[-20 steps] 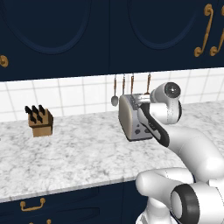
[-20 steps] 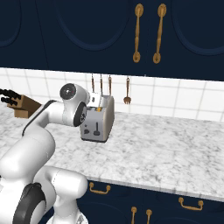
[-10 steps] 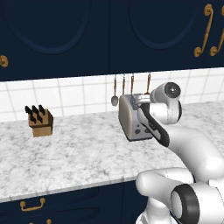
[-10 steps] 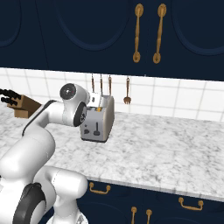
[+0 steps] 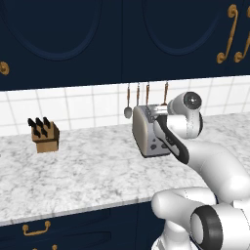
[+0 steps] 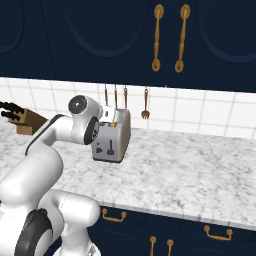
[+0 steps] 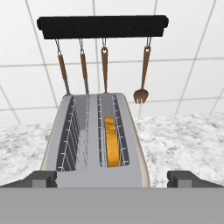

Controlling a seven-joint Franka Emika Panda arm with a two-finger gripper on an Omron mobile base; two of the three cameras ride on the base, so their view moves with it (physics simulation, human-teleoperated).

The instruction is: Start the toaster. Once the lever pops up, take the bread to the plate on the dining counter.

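Observation:
The silver-grey toaster (image 5: 148,133) (image 6: 113,142) stands on the marble counter near the tiled wall. Seen from above in the hand view, the toaster (image 7: 92,170) has two top slots. A tan slice of bread (image 7: 112,142) sits upright in the right slot, and its edge peeks out as an orange spot (image 6: 114,125) in the right base view. My gripper (image 7: 113,179) hovers over the toaster's near end, open, with one fingertip (image 7: 41,179) left of the body and the other to its right, holding nothing. The plate and the dining counter are out of view.
A wooden knife block (image 5: 45,136) (image 6: 23,120) stands further left on the marble counter (image 5: 88,171) (image 6: 200,170). A black rail (image 7: 103,26) on the tiled wall holds several hanging utensils (image 5: 146,95) (image 6: 125,97) just behind the toaster. Dark navy cabinets hang above.

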